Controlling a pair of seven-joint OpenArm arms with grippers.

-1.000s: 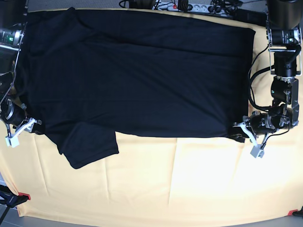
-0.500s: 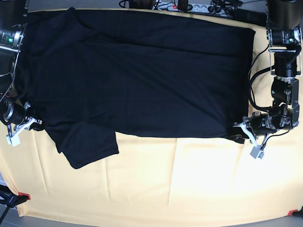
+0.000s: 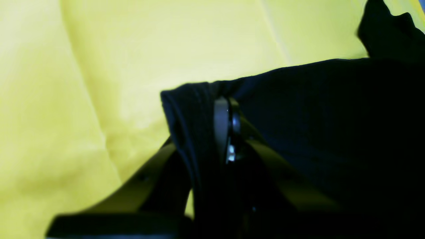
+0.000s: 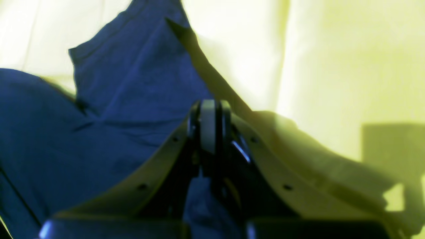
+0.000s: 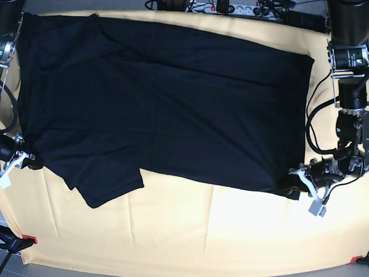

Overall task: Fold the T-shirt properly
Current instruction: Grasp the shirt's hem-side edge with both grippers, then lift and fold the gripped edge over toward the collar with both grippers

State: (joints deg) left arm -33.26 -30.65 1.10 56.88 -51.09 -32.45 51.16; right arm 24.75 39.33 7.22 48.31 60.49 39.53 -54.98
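T-shirt point(image 5: 167, 98) lies spread across the far half of the yellow tablecloth point(image 5: 190, 231), one sleeve poking toward the near edge. Both claws are clamped on its near corners: the left gripper point(image 5: 295, 187) on the hem corner, the right gripper point(image 5: 26, 160) on the opposite corner. Folding looks barely begun; every fold seems left to make. Cables and a power strip point(image 5: 228, 7) lie beyond the far edge.

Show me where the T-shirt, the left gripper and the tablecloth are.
T-shirt point(image 5: 167, 104): base view, middle of the body.
left gripper point(image 5: 295, 183): base view, fingertips at the shirt's near corner.
tablecloth point(image 5: 219, 231): base view, bare yellow area in front of the shirt.
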